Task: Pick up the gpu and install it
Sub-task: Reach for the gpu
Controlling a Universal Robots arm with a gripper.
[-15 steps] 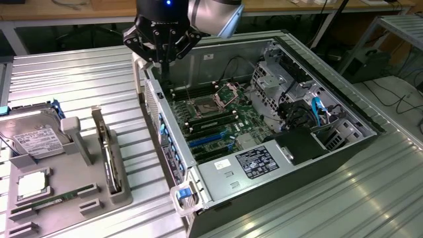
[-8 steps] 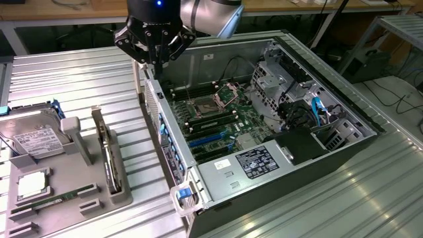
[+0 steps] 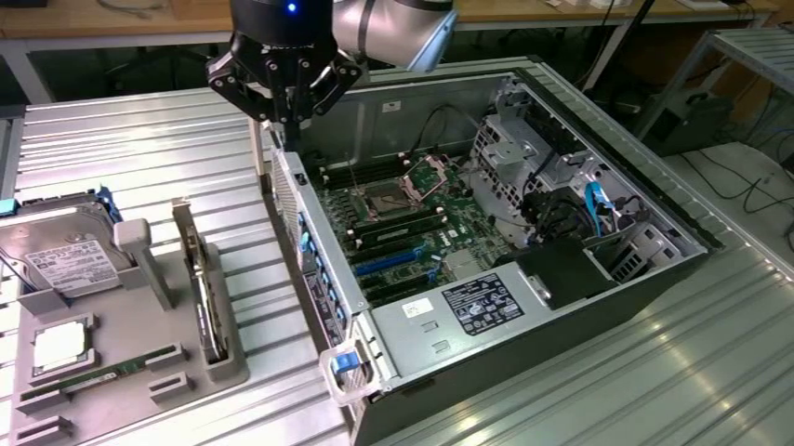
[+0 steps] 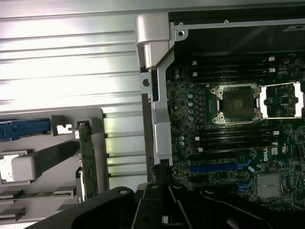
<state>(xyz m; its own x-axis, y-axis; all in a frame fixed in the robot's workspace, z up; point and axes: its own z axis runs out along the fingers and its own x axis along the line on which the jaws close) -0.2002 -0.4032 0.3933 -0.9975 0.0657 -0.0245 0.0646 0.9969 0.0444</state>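
Observation:
The gpu [image 3: 196, 271] is a thin dark card standing on edge in a slot of the grey holder tray [image 3: 236, 364] on the exterior view's left; the wrist view shows the gpu [image 4: 88, 164] edge-on. My gripper [image 3: 286, 125] hangs shut and holds nothing, above the rear wall of the open computer case [image 3: 310, 242], well away from the card. In the wrist view the gripper [image 4: 161, 177] sits over that wall, with the motherboard [image 4: 228, 143] beside it.
A silver hard drive [image 3: 62, 262], a processor chip [image 3: 59, 346] and a green memory stick [image 3: 106, 376] lie on the same tray. Inside the case are blue slots [image 3: 390, 265], a CPU socket [image 3: 385, 200] and a power supply [image 3: 484, 307]. Everything rests on a ribbed metal table [image 3: 137, 158].

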